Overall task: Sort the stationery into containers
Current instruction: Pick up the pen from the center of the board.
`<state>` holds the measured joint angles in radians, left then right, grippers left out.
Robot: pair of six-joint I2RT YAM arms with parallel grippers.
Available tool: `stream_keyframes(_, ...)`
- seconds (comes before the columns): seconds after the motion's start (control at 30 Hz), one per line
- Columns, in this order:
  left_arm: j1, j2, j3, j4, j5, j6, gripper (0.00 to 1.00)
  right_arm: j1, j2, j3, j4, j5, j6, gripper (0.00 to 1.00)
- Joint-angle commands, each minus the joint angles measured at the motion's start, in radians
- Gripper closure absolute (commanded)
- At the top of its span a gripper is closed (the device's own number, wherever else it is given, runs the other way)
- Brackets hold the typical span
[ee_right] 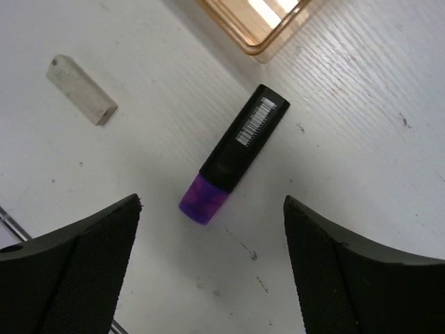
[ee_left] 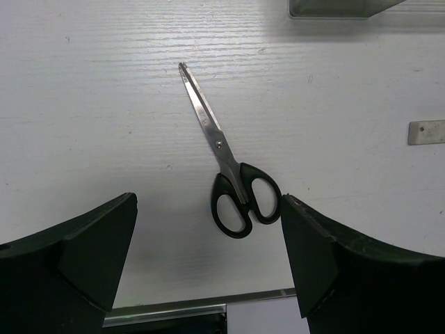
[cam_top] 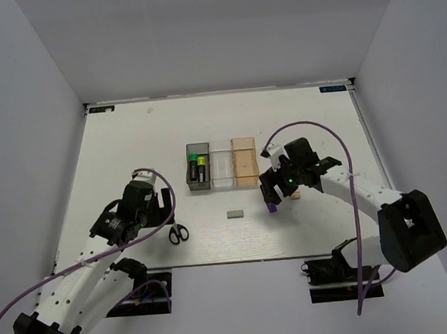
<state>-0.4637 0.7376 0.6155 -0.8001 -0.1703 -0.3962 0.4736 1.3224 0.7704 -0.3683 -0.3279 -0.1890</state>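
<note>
Stationery, sorting part done: two of six pieces binned, four loose on the table (cam_top: 129,143). Green highlighter (cam_top: 195,155) and yellow highlighter (cam_top: 202,164) lie side by side in the dark grey bin (cam_top: 199,187), leftmost of three bins in a row at the centre of the overhead view. Clear bin (cam_top: 221,172) in the middle and orange bin (cam_top: 245,167) on the right hold nothing that can be made out. Purple highlighter (ee_right: 235,153) lies flat on the table at mid-frame of the right wrist view, just below a corner of the orange bin, black body toward upper right, purple end toward lower left. Right gripper (ee_right: 211,209) hangs over it, jaws spread wide, touching nothing. Grey eraser (cam_top: 234,212) lies below the clear bin, apart from everything. Tan block (cam_top: 295,195) sits just right of the right gripper, partly hidden. Scissors (ee_left: 229,163) lie closed at lower left of centre in the overhead view, with the blades under the spread jaws of the left gripper (ee_left: 208,202), which holds nothing. Remaining, by judgement: four pieces to bin, the purple highlighter likely first, the scissors likely the left arm's next.
</note>
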Motion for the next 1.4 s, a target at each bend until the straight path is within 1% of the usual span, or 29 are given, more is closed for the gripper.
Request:
stream_keyframes(0.0, 0.007, -0.014, -0.003, 0.013, 0.014, 0.007, 0.06, 0.031, 0.026, -0.005, 0.074, 0.169, 0.163, 0.18)
stream_keyframes(0.03, 0.005, -0.012, -0.003, 0.015, 0.014, 0.005, 0.06, 0.048, 0.053, 0.003, 0.083, 0.191, 0.172, 0.21)
stream_keyframes(0.07, 0.007, -0.012, -0.006, 0.013, 0.014, 0.003, 0.06, 0.056, 0.063, 0.001, 0.086, 0.213, 0.183, 0.29)
stream_keyframes(0.13, 0.007, -0.017, -0.005, 0.015, 0.014, 0.003, 0.06, 0.074, 0.087, -0.003, 0.123, 0.233, 0.218, 0.34)
stream_keyframes(0.2, 0.005, -0.017, -0.008, 0.012, 0.009, 0.005, 0.06, 0.092, 0.109, -0.013, 0.149, 0.259, 0.232, 0.41)
stream_keyframes(0.3, 0.007, -0.017, -0.007, 0.01, 0.011, 0.005, 0.06, 0.125, 0.145, -0.011, 0.172, 0.315, 0.249, 0.42)
stream_keyframes(0.4, 0.005, -0.014, -0.003, 0.01, 0.011, 0.007, 0.06, 0.151, 0.172, -0.013, 0.184, 0.32, 0.246, 0.47)
stream_keyframes(0.43, 0.007, -0.015, -0.003, 0.012, 0.009, 0.008, 0.06, 0.157, 0.179, -0.017, 0.196, 0.381, 0.249, 0.47)
stream_keyframes(0.5, 0.007, -0.015, -0.003, 0.01, 0.009, 0.008, 0.06, 0.172, 0.189, -0.029, 0.201, 0.4, 0.246, 0.5)
stream_keyframes(0.53, 0.007, -0.017, -0.005, 0.01, 0.011, 0.008, 0.06, 0.18, 0.198, -0.036, 0.204, 0.411, 0.249, 0.5)
stream_keyframes(0.67, 0.007, -0.027, -0.003, 0.012, 0.009, 0.011, 0.06, 0.191, 0.228, -0.045, 0.172, 0.431, 0.269, 0.59)
stream_keyframes(0.73, 0.007, -0.03, -0.003, 0.01, 0.009, 0.011, 0.06, 0.188, 0.242, -0.048, 0.146, 0.438, 0.275, 0.66)
stream_keyframes(0.77, 0.007, -0.033, -0.003, 0.01, 0.009, 0.011, 0.06, 0.185, 0.256, -0.048, 0.138, 0.443, 0.279, 0.72)
stream_keyframes(0.8, 0.005, -0.037, -0.003, 0.007, 0.011, 0.01, 0.06, 0.189, 0.256, -0.051, 0.131, 0.446, 0.283, 0.83)
stream_keyframes(0.87, 0.007, -0.043, -0.003, 0.01, 0.009, 0.013, 0.06, 0.191, 0.262, -0.049, 0.105, 0.434, 0.278, 0.96)
stream_keyframes(0.9, 0.005, -0.047, -0.006, 0.006, 0.009, 0.013, 0.06, 0.188, 0.261, -0.051, 0.079, 0.428, 0.275, 1.0)
stream_keyframes(0.97, 0.007, -0.05, -0.007, 0.006, 0.008, 0.016, 0.06, 0.188, 0.233, -0.048, 0.052, 0.379, 0.237, 1.0)
stream_keyframes(1.0, 0.007, -0.052, -0.003, 0.004, 0.009, 0.014, 0.06, 0.191, 0.207, -0.042, -0.001, 0.337, 0.2, 1.0)
stream_keyframes(1.03, 0.007, -0.05, -0.006, 0.007, 0.009, 0.013, 0.06, 0.194, 0.172, -0.025, -0.027, 0.288, 0.197, 1.0)
stream_keyframes(1.07, 0.007, -0.05, -0.003, 0.012, 0.012, 0.013, 0.06, 0.195, 0.158, -0.014, -0.052, 0.211, 0.127, 1.0)
stream_keyframes(1.1, 0.007, -0.047, -0.005, 0.012, 0.012, 0.016, 0.06, 0.198, 0.143, -0.005, -0.126, 0.173, 0.099, 1.0)
stream_keyframes(1.13, 0.007, -0.046, -0.005, 0.012, 0.015, 0.016, 0.06, 0.198, 0.105, 0.032, -0.15, 0.14, 0.076, 1.0)
stream_keyframes(1.17, 0.007, -0.041, -0.005, 0.015, 0.017, 0.016, 0.06, 0.2, 0.095, 0.041, -0.174, 0.053, 0.022, 1.0)
stream_keyframes(1.2, 0.007, -0.038, -0.005, 0.016, 0.017, 0.014, 0.06, 0.2, 0.086, 0.065, -0.231, 0.017, 0.002, 1.0)
stream_keyframes(1.23, 0.005, -0.037, -0.003, 0.015, 0.014, 0.016, 0.06, 0.204, 0.072, 0.093, -0.247, 0.0, -0.01, 1.0)
stream_keyframes(1.3, 0.005, -0.035, -0.002, 0.016, 0.012, 0.016, 0.06, 0.211, 0.061, 0.128, -0.277, -0.092, -0.042, 1.0)
stream_keyframes(1.33, 0.005, -0.032, -0.003, 0.016, 0.011, 0.016, 0.06, 0.215, 0.061, 0.142, -0.281, -0.103, -0.05, 1.0)
stream_keyframes(1.37, 0.005, -0.033, -0.003, 0.018, 0.009, 0.014, 0.06, 0.217, 0.063, 0.188, -0.284, -0.144, -0.053, 1.0)
